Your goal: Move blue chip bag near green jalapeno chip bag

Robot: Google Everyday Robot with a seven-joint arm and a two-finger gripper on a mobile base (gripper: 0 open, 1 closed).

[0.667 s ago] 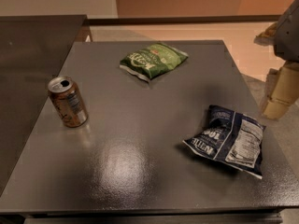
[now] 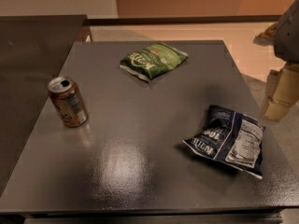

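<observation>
Nothing had visibly moved since the earlier frame: the objects and the hand kept their positions. On the left of the dark grey counter (image 2: pixel 140 171) stood an upright copper-coloured drink can (image 2: pixel 68 101). Toward the far centre lay the flat green jalapeno chip bag (image 2: pixel 153 59) with white lettering. The crinkled navy blue chip bag (image 2: pixel 227 141), its white nutrition panel facing up, lay near the right front, well apart from the green bag. Its long axis appeared to run roughly left to right, dipping toward the near right. The cream-coloured hand (image 2: pixel 280 94) hung beyond the counter's right edge, to the right of and behind the blue bag and apart from it. It was released, not clenched. The bag thus lay to the hand's near left.
</observation>
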